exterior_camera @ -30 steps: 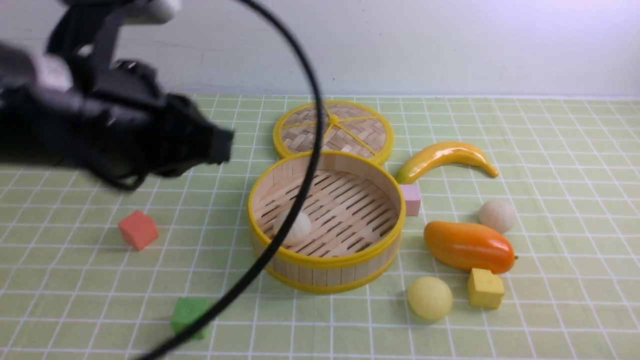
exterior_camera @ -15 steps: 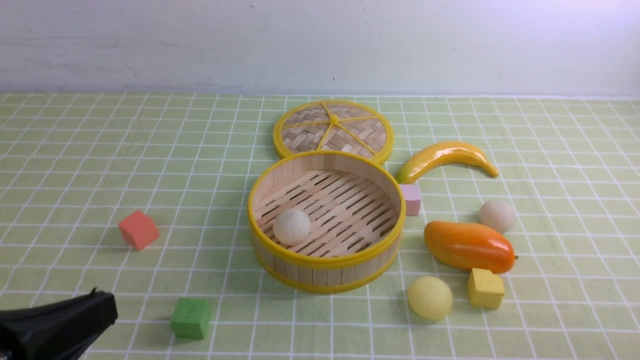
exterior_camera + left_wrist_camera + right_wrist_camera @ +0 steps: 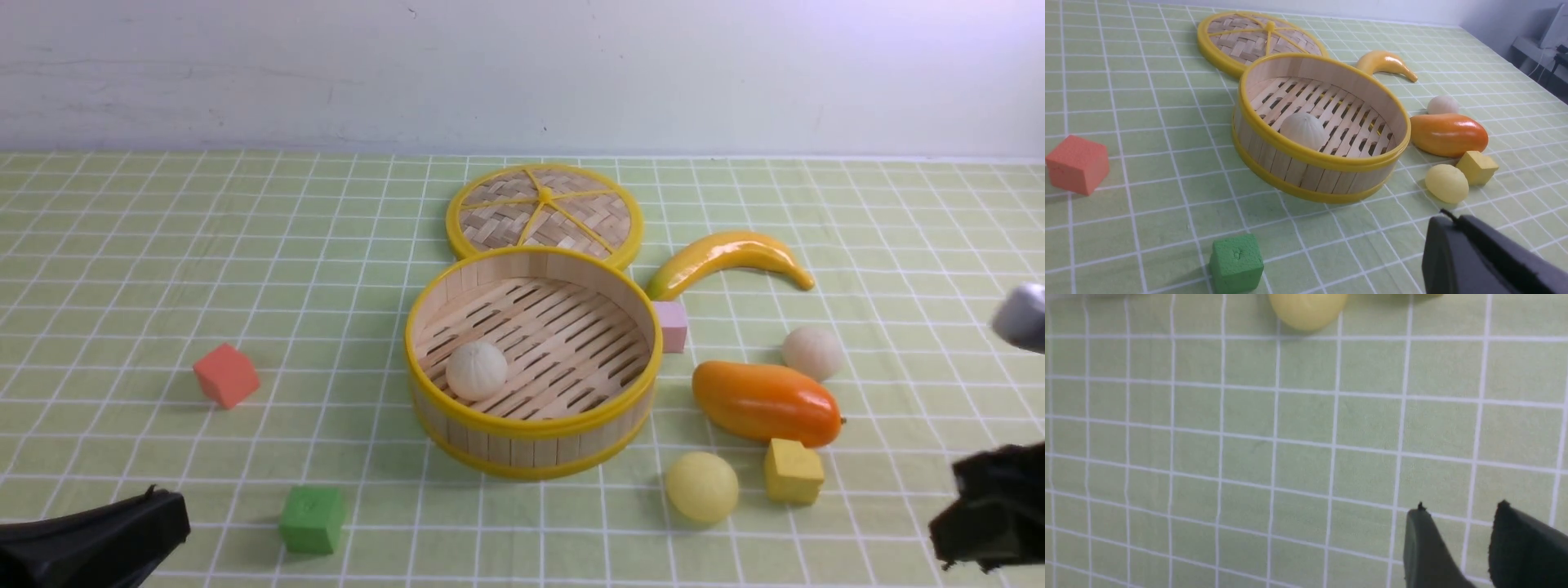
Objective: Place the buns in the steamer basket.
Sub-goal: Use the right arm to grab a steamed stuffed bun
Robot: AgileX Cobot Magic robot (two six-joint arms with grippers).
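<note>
The steamer basket point(image 3: 535, 433) stands mid-table and also shows in the left wrist view point(image 3: 1274, 122). One off-white bun point(image 3: 477, 370) lies inside it point(image 3: 1303, 130). A second off-white bun point(image 3: 811, 353) lies on the cloth behind the mango point(image 3: 1442, 105). The pale yellow bun point(image 3: 701, 487) lies at the basket's front right point(image 3: 1447, 183), and at the edge of the right wrist view point(image 3: 1307, 309). My left gripper point(image 3: 167, 510) is shut and empty at the front left corner point(image 3: 1447, 220). My right gripper point(image 3: 959, 506) point(image 3: 1459, 508) is open and empty at the front right, short of the yellow bun.
The flat woven lid point(image 3: 544, 212) lies behind the basket. A banana point(image 3: 727, 257), an orange mango point(image 3: 766, 403), a pink cube point(image 3: 671, 325) and a yellow cube point(image 3: 791, 471) sit to the right. A red cube point(image 3: 226, 375) and a green cube point(image 3: 311, 519) sit to the left.
My left arm has drawn back from above the basket to the front left corner, leaving a bun inside. My right gripper has come into view at the front right.
</note>
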